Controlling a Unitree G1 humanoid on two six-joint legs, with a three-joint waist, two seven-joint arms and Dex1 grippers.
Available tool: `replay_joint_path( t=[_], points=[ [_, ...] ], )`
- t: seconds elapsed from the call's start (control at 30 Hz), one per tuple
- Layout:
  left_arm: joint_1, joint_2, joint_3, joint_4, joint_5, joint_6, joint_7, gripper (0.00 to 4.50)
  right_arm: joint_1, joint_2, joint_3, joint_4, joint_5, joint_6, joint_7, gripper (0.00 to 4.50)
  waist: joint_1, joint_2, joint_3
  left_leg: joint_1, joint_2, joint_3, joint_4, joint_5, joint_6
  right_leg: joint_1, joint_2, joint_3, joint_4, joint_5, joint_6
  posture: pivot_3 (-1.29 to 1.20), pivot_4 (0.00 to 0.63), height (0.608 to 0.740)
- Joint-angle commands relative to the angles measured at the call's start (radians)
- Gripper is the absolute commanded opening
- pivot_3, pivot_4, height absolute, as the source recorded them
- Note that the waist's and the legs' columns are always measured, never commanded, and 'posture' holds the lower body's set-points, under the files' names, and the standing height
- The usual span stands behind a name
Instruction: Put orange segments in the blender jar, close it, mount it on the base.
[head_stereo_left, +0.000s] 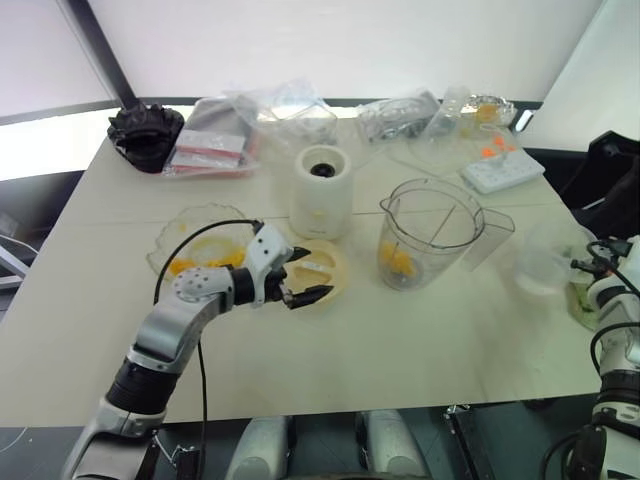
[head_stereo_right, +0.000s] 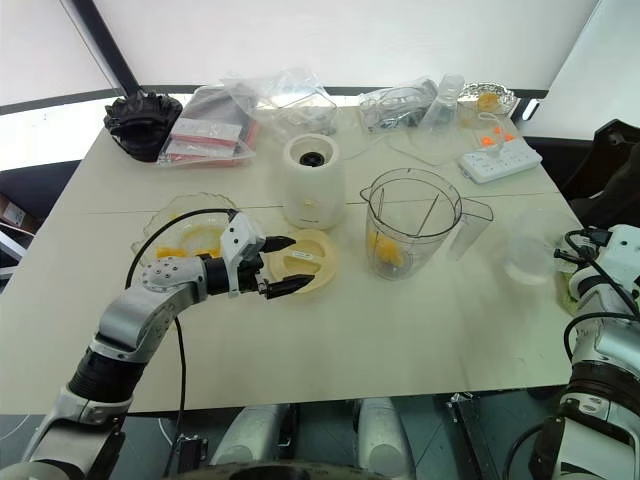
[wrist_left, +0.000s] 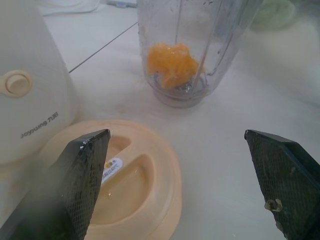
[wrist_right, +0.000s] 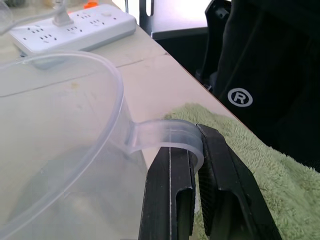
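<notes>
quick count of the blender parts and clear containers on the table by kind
blender jar: 1
base: 1
cream lid: 1
glass bowl: 1
cloudy plastic tub: 1
total: 5

The counter (head_stereo_left: 420, 340) is pale cream. On it the clear jar (head_stereo_left: 430, 232) holds bright orange-yellow segments (head_stereo_left: 397, 260). Left of it stands the cream-white base (head_stereo_left: 321, 192) with a black socket on top. Near the base lies a flat cream lid (head_stereo_left: 328, 270). The left hand (head_stereo_left: 300, 275) has black fingers with a fine mesh pattern on their pads. At the far right, a white power strip (head_stereo_left: 503, 168) lies in front of orange-red pieces. By the right edge lies a light green towel (wrist_right: 260, 165).
</notes>
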Motion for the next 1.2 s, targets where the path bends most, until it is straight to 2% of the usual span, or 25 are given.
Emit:
replay_joint_path(
  t=[0.03,0.23,0.43,0.63,0.97,1.2],
  points=[
    [-0.01,0.007,0.016,-0.039,-0.001,-0.022,0.002,4.5,0.012,0.002,-0.008,0.008,-0.001,-0.005,-0.007,0.04,-0.002,0.0,0.0,0.0,0.0,0.0,0.0,0.0,0.0,0.0,0.0,0.0,0.0,0.0,0.0,0.0,0.15,0.74],
    [-0.013,0.01,0.017,-0.034,-0.002,-0.026,0.006,4.5,0.008,0.045,-0.046,-0.027,0.058,-0.011,-0.01,0.04,-0.004,0.0,0.0,0.0,0.0,-0.001,0.0,0.0,0.0,0.0,0.0,0.0,0.0,0.0,0.0,0.0,0.15,0.74],
    [-0.019,0.011,0.017,-0.026,0.0,-0.03,0.005,4.5,-0.02,0.119,-0.156,-0.111,0.207,0.025,-0.04,0.04,-0.007,0.0,0.0,0.0,0.001,-0.002,-0.001,0.0,0.001,-0.001,0.0,0.001,0.0,0.0,0.0,0.0,0.15,0.74],
    [-0.028,0.013,0.012,-0.017,0.002,-0.034,-0.003,4.5,-0.013,0.14,-0.187,-0.195,0.27,0.037,-0.039,0.04,-0.007,0.003,0.002,0.0,0.001,-0.001,-0.001,0.0,0.001,-0.002,0.0,0.001,0.0,0.0,0.0,0.0,0.15,0.74],
    [-0.043,0.012,0.005,0.011,0.009,-0.05,-0.02,4.5,-0.016,0.117,-0.211,-0.328,0.329,0.094,-0.073,0.04,-0.005,0.005,0.003,0.0,0.0,-0.001,-0.002,-0.001,0.001,-0.003,0.0,0.001,0.0,0.0,0.0,0.0,0.15,0.74],
    [-0.05,0.006,0.004,0.032,0.016,-0.066,-0.031,4.5,-0.05,0.039,-0.18,-0.506,0.347,0.185,-0.077,0.04,-0.005,0.008,0.004,-0.001,0.0,0.0,-0.003,-0.001,0.001,-0.004,0.0,0.002,0.0,0.0,0.0,0.0,0.15,0.74]
  ],
)
